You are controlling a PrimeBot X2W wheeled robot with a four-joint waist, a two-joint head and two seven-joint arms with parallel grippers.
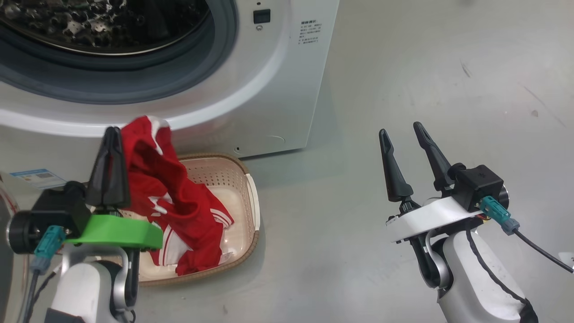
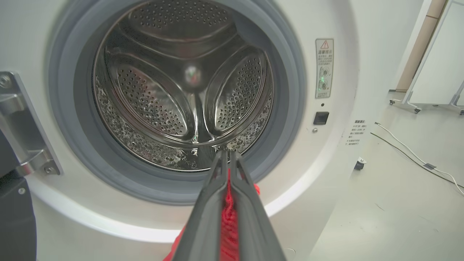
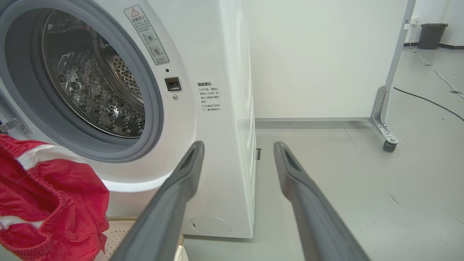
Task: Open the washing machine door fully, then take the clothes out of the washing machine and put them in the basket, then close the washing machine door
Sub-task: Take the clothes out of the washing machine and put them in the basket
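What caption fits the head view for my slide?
Left pincer shut on the clothes, hanging into the basket before the washing machine; right pincer open and empty.

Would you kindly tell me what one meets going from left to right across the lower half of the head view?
left gripper → clothes → basket, its bare right side → right gripper

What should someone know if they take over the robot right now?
Left gripper: shut on the bright red white-striped clothes, which hang down into the small cream perforated basket.
Right gripper: open, holding nothing, above the grey floor.
Big white front-loading washing machine: black-rimmed round door open; no red seen in the shiny steel drum.
Done: door opened, clothes out.
Left: release clothes into basket, close door.
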